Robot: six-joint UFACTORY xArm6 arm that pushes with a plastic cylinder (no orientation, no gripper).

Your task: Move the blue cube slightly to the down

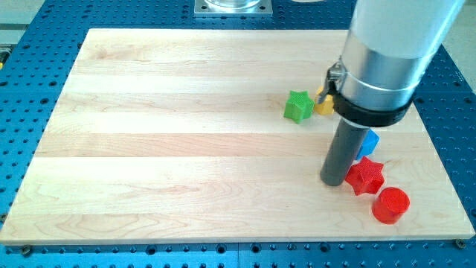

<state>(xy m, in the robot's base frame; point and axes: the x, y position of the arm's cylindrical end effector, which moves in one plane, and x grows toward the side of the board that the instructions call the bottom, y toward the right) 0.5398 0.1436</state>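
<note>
The blue cube (369, 142) sits at the board's right, mostly hidden behind my rod; only its right part shows. My tip (332, 181) rests on the board just below and left of the blue cube, touching or nearly touching the left side of the red star block (364, 176). The red star lies directly below the blue cube.
A red cylinder (390, 205) stands below and right of the red star. A green star block (298, 106) lies above and left of my tip, with a yellow block (324, 103) beside it, partly hidden by the arm. The wooden board (186, 149) lies on a blue perforated table.
</note>
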